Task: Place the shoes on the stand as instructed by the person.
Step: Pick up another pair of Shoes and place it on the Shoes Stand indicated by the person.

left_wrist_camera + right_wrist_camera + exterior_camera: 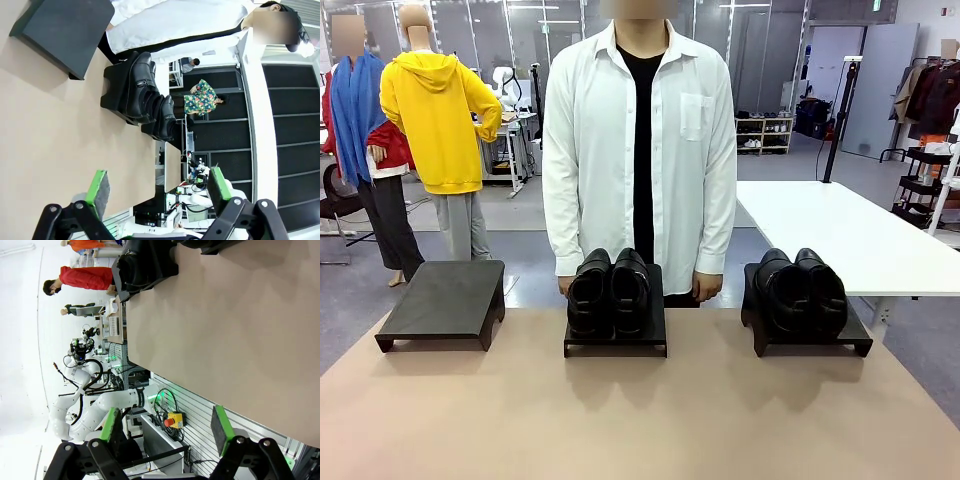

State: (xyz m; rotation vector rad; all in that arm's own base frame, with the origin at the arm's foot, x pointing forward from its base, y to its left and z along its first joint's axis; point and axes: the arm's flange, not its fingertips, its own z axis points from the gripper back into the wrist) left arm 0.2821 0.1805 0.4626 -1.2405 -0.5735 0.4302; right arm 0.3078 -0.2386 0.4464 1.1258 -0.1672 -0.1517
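We see the tan table (640,420) with the person (638,150) in a white shirt standing at its far edge, hands resting behind the middle stand (616,340). Three dark stands sit in a row: the left stand (445,303) bare, the middle one carrying one pair of black shoes (609,290), the right stand (810,335) carrying the other pair (800,290). Our left gripper (156,192) and right gripper (167,427) both hang with jaws spread wide, holding nothing.

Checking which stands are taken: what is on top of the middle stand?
A pair of black glossy shoes sits side by side on the middle stand, toes toward the person. They cover most of its top; the person stands right behind.
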